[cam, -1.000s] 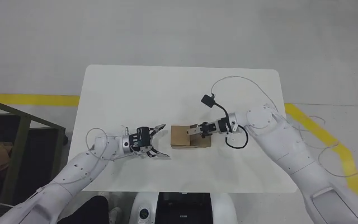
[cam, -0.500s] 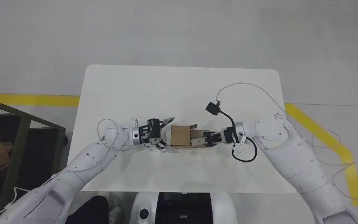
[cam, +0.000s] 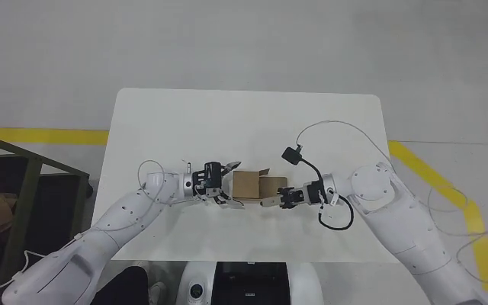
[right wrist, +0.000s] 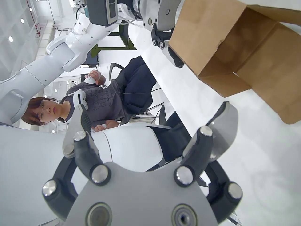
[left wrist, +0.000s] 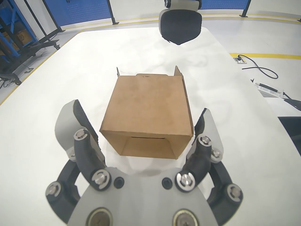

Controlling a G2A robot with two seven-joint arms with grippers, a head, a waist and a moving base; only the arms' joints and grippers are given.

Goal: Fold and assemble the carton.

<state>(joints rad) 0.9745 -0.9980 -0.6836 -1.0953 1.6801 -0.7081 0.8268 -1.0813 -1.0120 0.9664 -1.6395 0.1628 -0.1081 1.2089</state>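
Note:
A small brown carton [cam: 246, 184] lies on its side on the white table [cam: 229, 122], near the front middle. Its loose flaps [cam: 273, 184] stick out at the end facing the right arm. My left gripper [cam: 235, 184] is open, with one finger on each side of the carton's [left wrist: 148, 106] other, open end. The fingers [left wrist: 77, 118] sit close to the walls, and contact cannot be told. My right gripper [cam: 268, 202] is open and holds nothing. It sits by the front corner of the flap end, with the carton [right wrist: 211, 24] just beyond its fingertips [right wrist: 223, 111].
A black cable with a small black box [cam: 290, 155] loops above the right arm. The table's front edge [cam: 252, 261] runs well in front of both grippers. Bare table surface stretches behind the carton toward the far edge.
My left gripper slid right until its fingers flank the carton's end. My right gripper drew back from the flaps toward the front edge, and the flaps now stand more spread.

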